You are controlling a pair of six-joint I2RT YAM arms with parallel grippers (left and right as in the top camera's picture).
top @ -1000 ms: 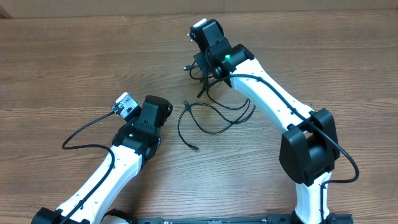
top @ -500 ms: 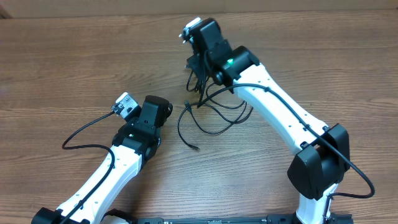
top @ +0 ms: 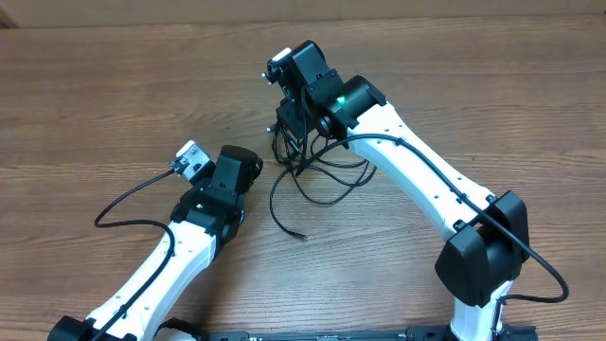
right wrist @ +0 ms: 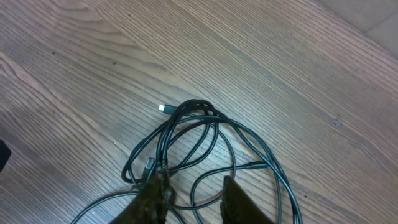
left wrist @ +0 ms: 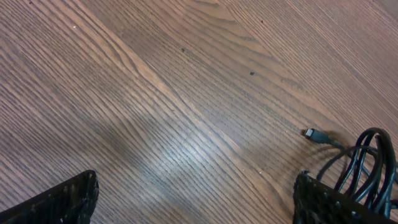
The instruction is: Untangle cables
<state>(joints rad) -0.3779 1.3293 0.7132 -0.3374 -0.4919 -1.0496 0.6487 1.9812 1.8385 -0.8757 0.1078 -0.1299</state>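
Observation:
The cables (top: 327,175) lie as thin black cords in loose loops on the wooden table between the two arms, bunched into a clump under my right gripper (top: 290,125). One loose end (top: 301,234) trails toward the front. In the right wrist view my right gripper (right wrist: 194,180) is slightly open well above the cables (right wrist: 186,134); one strand crosses the gap and the left finger is high above the bunch. A silver plug (right wrist: 162,108) sticks out beyond it. My left gripper (left wrist: 196,186) is wide open over bare wood, with the cables (left wrist: 367,162) and a plug (left wrist: 311,133) at its right finger.
The wooden table (top: 114,85) stretches bare to the left and far side. A thicker black wire (top: 123,204) loops off my left arm onto the table. My right arm (top: 417,180) reaches across the right half.
My right gripper moved left and dragged the cable clump with it, then parted its jaws from shut. The loose cable end shifted slightly. The left arm stayed still.

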